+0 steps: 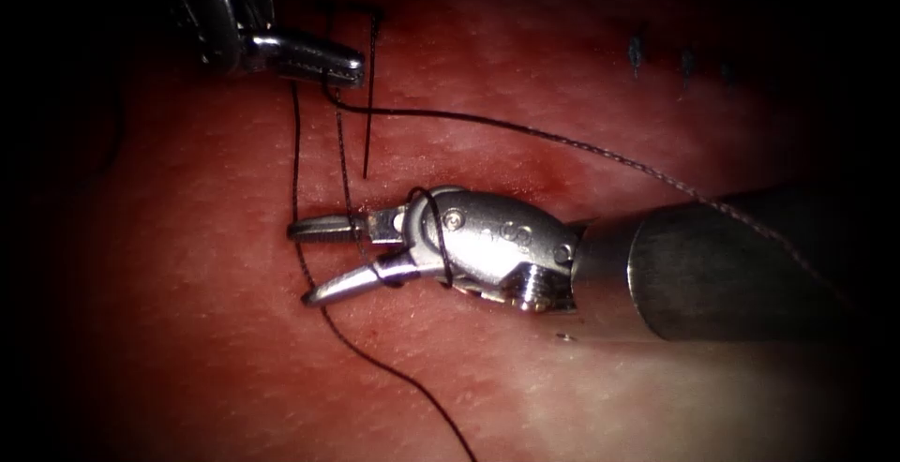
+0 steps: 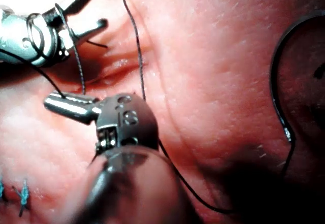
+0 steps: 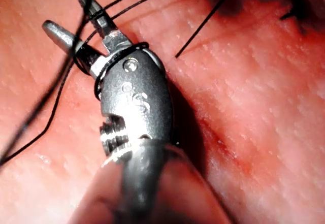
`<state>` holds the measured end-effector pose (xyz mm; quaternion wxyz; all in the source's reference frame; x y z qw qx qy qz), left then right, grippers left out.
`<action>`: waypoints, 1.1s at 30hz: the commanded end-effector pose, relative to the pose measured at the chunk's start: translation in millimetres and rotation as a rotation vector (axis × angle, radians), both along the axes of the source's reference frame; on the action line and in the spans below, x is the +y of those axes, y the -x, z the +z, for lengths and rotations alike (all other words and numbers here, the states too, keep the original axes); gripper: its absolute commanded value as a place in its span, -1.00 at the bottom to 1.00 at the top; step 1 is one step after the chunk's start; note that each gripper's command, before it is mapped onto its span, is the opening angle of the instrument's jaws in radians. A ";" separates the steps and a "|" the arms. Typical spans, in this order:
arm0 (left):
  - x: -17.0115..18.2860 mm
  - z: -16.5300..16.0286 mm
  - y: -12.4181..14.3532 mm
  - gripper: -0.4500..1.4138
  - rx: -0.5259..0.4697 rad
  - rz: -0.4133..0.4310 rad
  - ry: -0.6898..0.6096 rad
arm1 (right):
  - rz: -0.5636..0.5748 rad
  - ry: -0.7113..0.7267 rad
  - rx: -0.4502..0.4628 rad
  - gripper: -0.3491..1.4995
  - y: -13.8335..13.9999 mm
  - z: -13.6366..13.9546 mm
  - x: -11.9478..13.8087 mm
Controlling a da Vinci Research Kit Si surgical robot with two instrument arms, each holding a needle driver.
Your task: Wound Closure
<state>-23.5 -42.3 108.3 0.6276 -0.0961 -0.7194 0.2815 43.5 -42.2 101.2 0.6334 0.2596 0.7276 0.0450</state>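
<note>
So the left hand (image 1: 319, 61), upper left, is clamped on the thread (image 1: 525, 132). The right hand (image 1: 314, 260) sits mid-tissue (image 1: 187, 331), spread apart, empty, thread looped around it. Needle (image 2: 280, 97) lies loose. Finished stitches (image 1: 661, 54) far right; knot's undone.

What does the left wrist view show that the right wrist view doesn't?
Left wrist: the left claw shut on thread; the needle lying on the tissue, held by neither claw; blue stitches. Right wrist: the right tool's shaft. Both: the right claw, open and holding nothing, with a thread loop round it.
</note>
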 end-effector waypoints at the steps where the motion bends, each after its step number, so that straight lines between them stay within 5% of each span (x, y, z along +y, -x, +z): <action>1: -0.8 1.4 0.3 -1.00 0.017 0.000 0.011 | 0.011 -0.006 0.014 -0.36 -0.7 0.5 -0.1; 8: -1.8 5.7 -1.0 -1.00 0.072 -0.007 0.057 | 0.070 -0.072 0.081 -0.25 -0.7 0.4 0.4; 15: -2.3 4.1 -2.4 -1.00 0.004 -0.043 0.013 | 0.125 -0.127 0.138 0.04 -0.2 0.2 1.2; 25: -5.9 1.5 -3.0 -1.00 -0.102 0.017 -0.081 | 0.158 -0.149 0.138 0.04 0.8 -0.2 3.2; 33: -8.9 3.9 -3.2 -1.00 -0.060 0.034 -0.087 | 0.176 -0.166 0.163 -0.02 1.3 -1.1 3.6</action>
